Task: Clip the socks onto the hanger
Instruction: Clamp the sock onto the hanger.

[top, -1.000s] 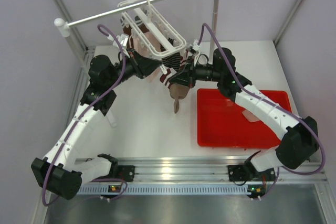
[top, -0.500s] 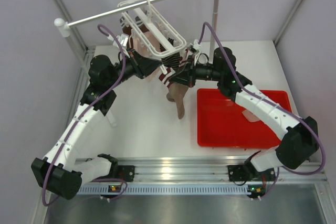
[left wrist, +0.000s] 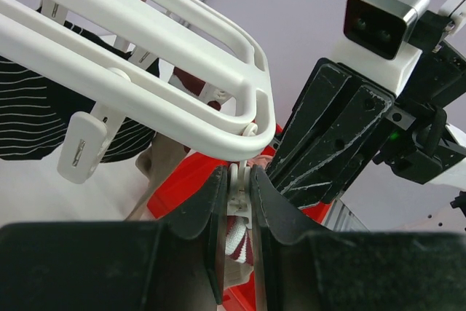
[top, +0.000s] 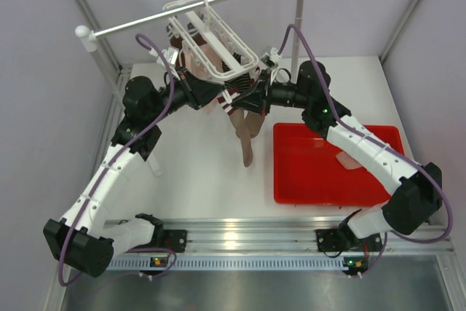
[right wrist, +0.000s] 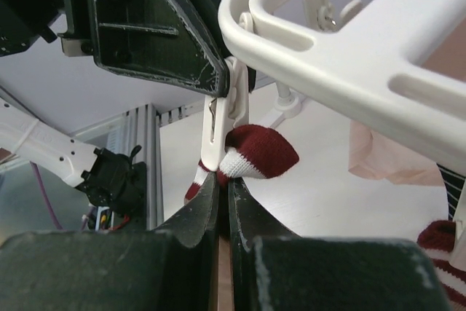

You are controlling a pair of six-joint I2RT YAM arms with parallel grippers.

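White plastic hanger (left wrist: 145, 96), its clip (left wrist: 238, 191) squeezed by left pincer (left wrist: 238, 178), right pincer (right wrist: 224, 187) clamped on maroon-and-white sock (right wrist: 262, 152) cuff

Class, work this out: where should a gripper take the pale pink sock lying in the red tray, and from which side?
Probably pinch the pink sock at its exposed end, coming straight down from above: it lies flat and limp in the red tray, whose raised walls would block a sideways approach.

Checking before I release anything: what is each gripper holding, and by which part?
The left gripper pinches a clip of the hanger by its upper end. The right gripper is shut on a sock just below its dark red cuff.
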